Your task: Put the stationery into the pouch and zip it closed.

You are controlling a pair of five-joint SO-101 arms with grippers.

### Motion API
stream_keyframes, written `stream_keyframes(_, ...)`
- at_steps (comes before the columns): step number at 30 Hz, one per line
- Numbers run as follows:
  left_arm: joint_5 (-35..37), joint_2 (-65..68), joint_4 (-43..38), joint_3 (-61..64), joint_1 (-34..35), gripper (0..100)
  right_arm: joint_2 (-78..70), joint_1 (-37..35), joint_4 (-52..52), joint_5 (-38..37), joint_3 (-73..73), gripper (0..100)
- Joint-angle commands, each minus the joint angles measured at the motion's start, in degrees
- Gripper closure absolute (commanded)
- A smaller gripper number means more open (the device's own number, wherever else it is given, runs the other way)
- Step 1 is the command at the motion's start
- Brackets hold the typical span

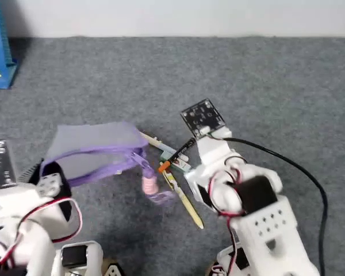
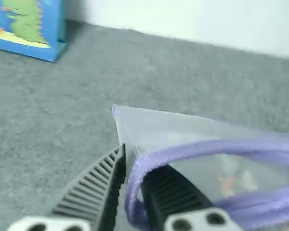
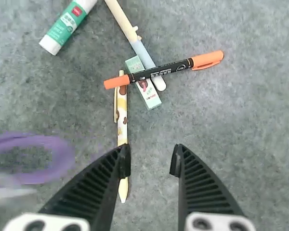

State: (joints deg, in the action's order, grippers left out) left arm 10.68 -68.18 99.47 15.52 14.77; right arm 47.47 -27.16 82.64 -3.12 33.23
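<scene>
Pouch (image 1: 92,146) seems floppy — left gripper (image 2: 135,166) pinches its rim; right gripper (image 3: 151,156) gapes above slick pens (image 3: 164,70) — grip mid-barrel

— The worktop (image 3: 250,125)?
— Grey, matt, felt-like cloth.
— And the pouch (image 2: 183,127) between the left fingers (image 2: 103,178)?
— Smooth frosted plastic with softer purple trim. The fingers are ribbed matt black plastic.

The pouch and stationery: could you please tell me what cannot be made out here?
- Pouch contents: left wrist view, blurred behind its clear wall.
- Patterned pen, one stretch: right wrist view, behind a finger of the right gripper.
- Pink piece by the pouch mouth: high view, too blurred.
</scene>
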Motion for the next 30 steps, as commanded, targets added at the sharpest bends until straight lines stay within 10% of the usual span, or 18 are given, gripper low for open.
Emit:
stream_keyframes(1,0.3,5.7,1.1,-5.3,3.5,99,-4.7,0.7,-3.5,0.6,-0.4,85.0)
stream_keyframes(30,0.3,15.9,1.0,-1.3,11.3,99,-37.1,-7.4,-33.5,4.3,7.1,85.2)
